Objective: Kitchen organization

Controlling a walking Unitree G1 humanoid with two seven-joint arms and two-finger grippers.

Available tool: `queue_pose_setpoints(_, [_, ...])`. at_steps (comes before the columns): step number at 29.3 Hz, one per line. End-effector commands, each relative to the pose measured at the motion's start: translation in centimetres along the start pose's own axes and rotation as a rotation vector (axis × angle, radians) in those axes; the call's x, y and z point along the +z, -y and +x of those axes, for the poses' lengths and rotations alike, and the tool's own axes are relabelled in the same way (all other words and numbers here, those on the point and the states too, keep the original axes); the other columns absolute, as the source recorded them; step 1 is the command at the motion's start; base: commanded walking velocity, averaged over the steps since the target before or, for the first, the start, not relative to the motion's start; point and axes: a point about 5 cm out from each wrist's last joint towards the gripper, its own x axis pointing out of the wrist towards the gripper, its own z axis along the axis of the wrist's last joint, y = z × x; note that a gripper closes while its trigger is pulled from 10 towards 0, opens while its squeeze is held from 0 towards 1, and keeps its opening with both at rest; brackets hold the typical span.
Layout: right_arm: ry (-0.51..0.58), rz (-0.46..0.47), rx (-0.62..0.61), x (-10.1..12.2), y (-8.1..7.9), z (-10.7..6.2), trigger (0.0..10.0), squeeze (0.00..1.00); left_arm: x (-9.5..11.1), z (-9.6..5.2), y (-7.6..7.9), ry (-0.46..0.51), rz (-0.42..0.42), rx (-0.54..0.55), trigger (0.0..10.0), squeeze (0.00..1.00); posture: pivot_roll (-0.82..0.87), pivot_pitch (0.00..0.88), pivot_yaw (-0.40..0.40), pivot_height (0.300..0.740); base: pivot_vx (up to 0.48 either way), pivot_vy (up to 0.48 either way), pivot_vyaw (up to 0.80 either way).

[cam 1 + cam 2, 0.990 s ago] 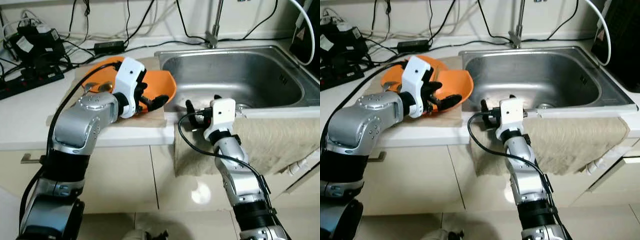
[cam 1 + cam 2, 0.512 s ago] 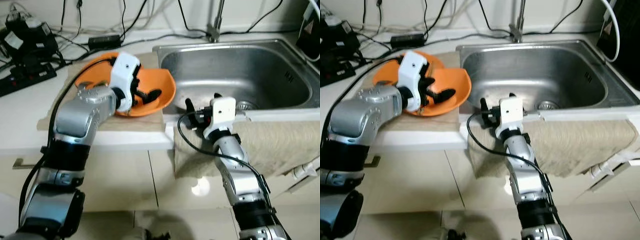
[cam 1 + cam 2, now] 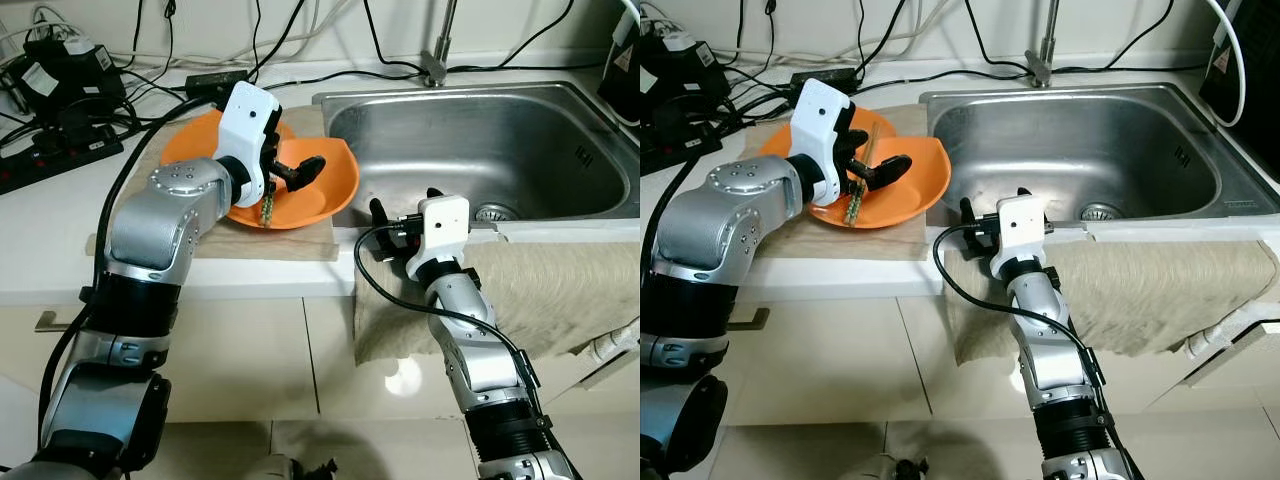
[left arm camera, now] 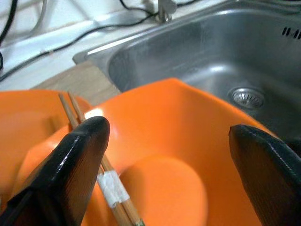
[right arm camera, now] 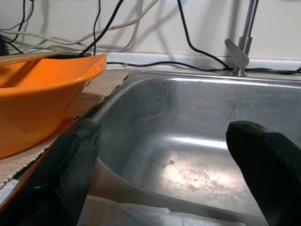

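An orange bowl (image 3: 315, 195) sits on a tan mat on the counter, just left of the steel sink (image 3: 480, 140), with an orange plate (image 3: 190, 150) behind it. My left gripper (image 3: 290, 170) hovers over the bowl, its jaws wide apart. A pair of wooden chopsticks (image 4: 113, 188), bound with a white band, leans against one finger (image 4: 70, 165) and slants down into the bowl. My right gripper (image 3: 402, 208) rests open at the sink's front edge, pointing into the basin, with nothing between its fingers.
A beige towel (image 3: 560, 290) hangs over the counter's front edge below the sink. The tap (image 3: 437, 60) stands behind the basin. A power strip (image 3: 60, 160) and several black cables crowd the back left of the counter.
My left gripper has risen and shifted toward the back of the bowl, and the chopsticks now show beside its finger. The camera has shifted slightly. The right arm has stayed put.
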Motion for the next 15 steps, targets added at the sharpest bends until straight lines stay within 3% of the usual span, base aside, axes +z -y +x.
queue_pose_setpoints(1, [-0.021, -0.001, 0.015, -0.5, -0.4, -0.2, 10.0, 0.0, -0.4, 0.0, -0.4, -0.04, 0.005, 0.013, 10.0, 0.0, 0.1, 0.0, 0.075, 0.74, 0.0, 0.0, 0.0])
queue_pose_setpoints(7, [-0.021, -0.002, 0.015, -0.6, -0.3, -0.3, 10.0, 0.0, -2.2, 0.6, -1.1, -0.1, -0.075, 0.062, 10.0, 0.0, 0.09, 0.0, 0.075, 0.74, 0.0, 0.0, 0.0])
queue_pose_setpoints(15, [-0.033, -0.007, 0.016, -0.9, -0.2, -0.6, 10.0, 0.0, -1.8, 0.9, -2.3, -0.063, -0.088, 0.148, 10.0, 0.0, 0.08, 0.0, 0.073, 0.74, 0.0, 0.0, 0.0])
